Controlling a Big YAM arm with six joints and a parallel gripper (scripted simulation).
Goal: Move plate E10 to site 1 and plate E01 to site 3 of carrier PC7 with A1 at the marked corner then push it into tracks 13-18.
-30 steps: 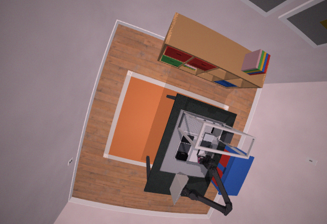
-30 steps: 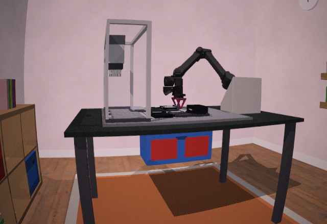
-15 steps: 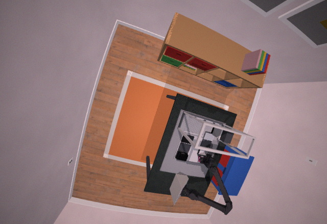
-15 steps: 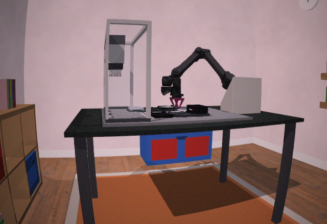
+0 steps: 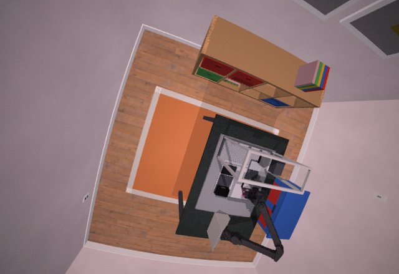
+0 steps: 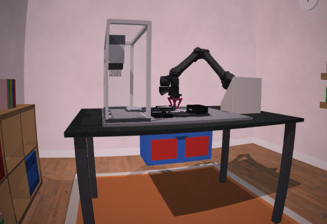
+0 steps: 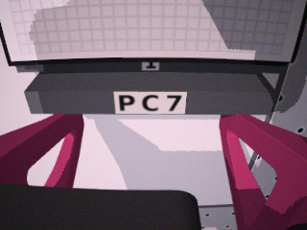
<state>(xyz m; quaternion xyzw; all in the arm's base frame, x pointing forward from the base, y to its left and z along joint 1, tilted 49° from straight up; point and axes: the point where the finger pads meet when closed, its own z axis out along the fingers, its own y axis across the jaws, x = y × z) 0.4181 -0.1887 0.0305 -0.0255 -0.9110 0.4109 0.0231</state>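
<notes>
Claw [image 7: 153, 153] hung released just above the apron, its magenta fingers spread wide and gripping nothing, straddling the space in front of the handle [image 7: 150, 92] of carrier PC7 [image 7: 150, 103]. PC7 lay partly in the rails, with a finely gridded plate [image 7: 129, 13], probably E10, seated next to the handle. Its handle end faced the claw and its long axis ran away toward the instrument frame [image 6: 148, 68]. A push from here could go wrong if the fingers met the handle off-centre: the carrier might skew and ride onto a rib, or stop short with no lamp lit. Track alignment could not be judged from these views.
</notes>
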